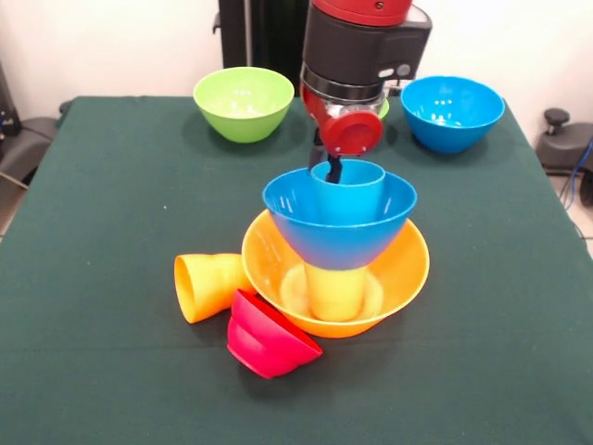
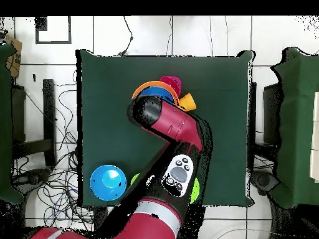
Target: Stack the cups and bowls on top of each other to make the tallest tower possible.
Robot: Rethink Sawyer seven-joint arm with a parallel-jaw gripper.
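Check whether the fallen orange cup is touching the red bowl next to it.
Touching. In the front view the orange cup, lying on its side, has the tipped red bowl overlapping its lower edge with no gap showing.

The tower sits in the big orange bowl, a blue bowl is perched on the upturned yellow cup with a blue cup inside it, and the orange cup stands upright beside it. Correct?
Not quite. The orange cup lies on its side, mouth outward, against the big orange bowl, next to the tipped red bowl; the front view shows this. The blue bowl on the yellow cup and the blue cup are as you say.
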